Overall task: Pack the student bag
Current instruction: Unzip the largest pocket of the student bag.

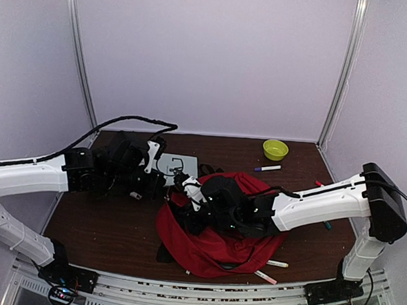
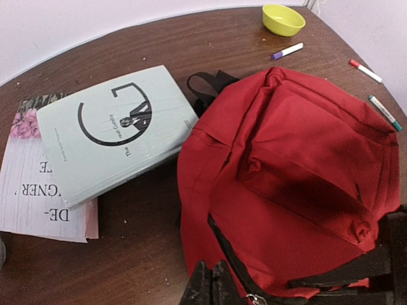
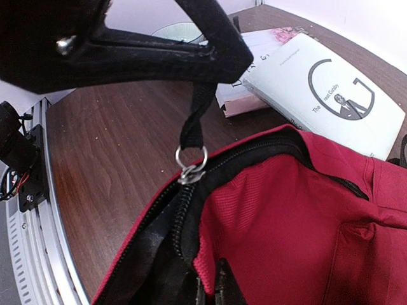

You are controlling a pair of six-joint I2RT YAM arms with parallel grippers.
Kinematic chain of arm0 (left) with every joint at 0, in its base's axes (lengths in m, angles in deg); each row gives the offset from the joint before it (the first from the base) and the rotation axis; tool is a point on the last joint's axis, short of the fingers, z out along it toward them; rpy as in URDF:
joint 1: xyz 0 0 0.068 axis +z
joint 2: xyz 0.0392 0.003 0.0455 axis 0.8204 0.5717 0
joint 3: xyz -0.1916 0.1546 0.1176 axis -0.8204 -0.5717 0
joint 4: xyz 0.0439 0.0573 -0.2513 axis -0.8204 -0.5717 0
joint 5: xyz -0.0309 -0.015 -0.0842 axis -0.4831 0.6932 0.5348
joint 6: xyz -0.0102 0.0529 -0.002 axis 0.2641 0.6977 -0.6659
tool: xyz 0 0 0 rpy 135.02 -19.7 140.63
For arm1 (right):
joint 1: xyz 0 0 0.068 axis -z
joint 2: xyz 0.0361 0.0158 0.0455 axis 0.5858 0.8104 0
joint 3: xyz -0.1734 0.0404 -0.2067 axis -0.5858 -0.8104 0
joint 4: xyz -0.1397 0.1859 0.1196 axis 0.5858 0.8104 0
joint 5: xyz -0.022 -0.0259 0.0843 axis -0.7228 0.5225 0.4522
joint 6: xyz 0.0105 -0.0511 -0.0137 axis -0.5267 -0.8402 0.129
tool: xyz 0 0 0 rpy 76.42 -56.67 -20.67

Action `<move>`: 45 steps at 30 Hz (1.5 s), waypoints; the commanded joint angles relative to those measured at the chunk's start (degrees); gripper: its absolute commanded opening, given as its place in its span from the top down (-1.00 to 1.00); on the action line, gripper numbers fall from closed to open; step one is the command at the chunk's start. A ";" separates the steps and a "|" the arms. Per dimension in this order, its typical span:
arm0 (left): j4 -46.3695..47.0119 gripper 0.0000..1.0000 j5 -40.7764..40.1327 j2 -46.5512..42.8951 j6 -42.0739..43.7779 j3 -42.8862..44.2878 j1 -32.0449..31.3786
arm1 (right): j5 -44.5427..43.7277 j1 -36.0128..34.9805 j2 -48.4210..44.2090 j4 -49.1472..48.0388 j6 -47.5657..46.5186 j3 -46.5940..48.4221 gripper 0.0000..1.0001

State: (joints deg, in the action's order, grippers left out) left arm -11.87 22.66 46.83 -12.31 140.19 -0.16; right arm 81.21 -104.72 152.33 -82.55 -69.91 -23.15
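Observation:
The student bag [image 1: 218, 245], a red backpack with black zippers, lies at the table's middle front. It fills the right of the left wrist view [image 2: 286, 178], with its front pocket facing up. My left gripper [image 1: 182, 184] [image 2: 213, 284] is shut on the black pull strap [image 3: 194, 117] of the main zipper, at the bag's left edge. The metal ring and slider [image 3: 191, 166] hang just below the strap. My right gripper [image 1: 198, 209] [image 3: 216, 289] is shut on the red fabric edge of the bag's opening. Dark lining [image 3: 149, 254] shows inside the opening.
Two stacked books [image 2: 108, 130], pale green on pink-white, lie left of the bag [image 1: 178, 166]. A yellow bowl [image 1: 275, 149] and a purple-capped marker [image 1: 267, 168] sit at the back right. Red [image 2: 365, 70] and green [image 2: 385, 112] markers lie right of the bag. Two more markers [image 1: 271, 270] lie near the front edge.

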 commanded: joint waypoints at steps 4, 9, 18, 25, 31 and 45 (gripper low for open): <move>-2.26 1.00 -1.83 3.91 1.64 3.41 3.91 | -0.80 -1.12 -3.00 2.51 -2.19 -1.03 0.97; -1.49 1.00 0.08 6.27 6.06 6.05 4.59 | 0.88 -2.02 -3.28 2.54 -4.03 -1.02 0.98; -6.05 1.00 0.67 11.34 7.85 13.75 5.81 | -0.64 -2.92 -3.24 2.68 -4.55 -1.55 0.97; -5.14 1.00 5.79 14.58 3.44 11.23 6.51 | -6.65 -2.88 -5.20 3.83 -4.63 -1.62 0.94; -9.09 1.00 4.59 20.97 4.35 14.29 7.43 | -2.53 -2.99 -6.27 2.14 -5.93 -2.28 0.94; -17.11 1.00 -4.01 27.58 7.84 23.30 7.62 | -5.22 -4.45 -5.90 5.92 -7.19 -1.19 0.98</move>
State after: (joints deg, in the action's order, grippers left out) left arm -24.48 27.21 76.18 -5.58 162.59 6.66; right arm 78.24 -108.07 148.07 -78.72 -76.68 -25.16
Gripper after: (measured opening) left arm 0.006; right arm 0.037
